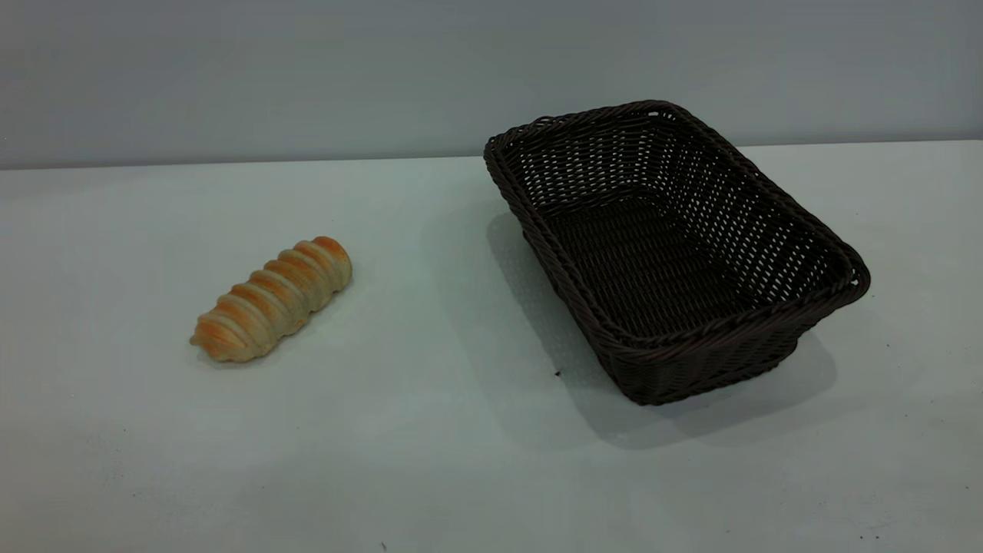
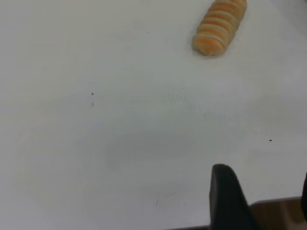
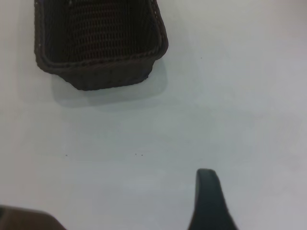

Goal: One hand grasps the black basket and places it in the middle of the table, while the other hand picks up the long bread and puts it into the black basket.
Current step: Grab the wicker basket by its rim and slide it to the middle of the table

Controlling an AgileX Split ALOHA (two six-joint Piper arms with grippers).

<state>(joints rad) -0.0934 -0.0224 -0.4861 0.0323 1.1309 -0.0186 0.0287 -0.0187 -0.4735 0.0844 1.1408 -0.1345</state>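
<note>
The long bread (image 1: 273, 299) lies on the left half of the table (image 1: 430, 461), golden-orange with pale ridges. The black basket (image 1: 695, 347) stands empty on the right half, set at an angle. Neither gripper shows in the exterior view. In the left wrist view my left gripper (image 2: 265, 191) hangs open and empty above bare table, well short of the bread (image 2: 220, 26). In the right wrist view my right gripper (image 3: 259, 191) is open and empty, with one finger (image 3: 207, 196) showing, well short of the basket (image 3: 103, 61).
A grey wall runs along the table's far edge. Bare tabletop lies between bread and basket and along the near side. A brown strip (image 2: 283, 213) shows past the table edge under the left gripper.
</note>
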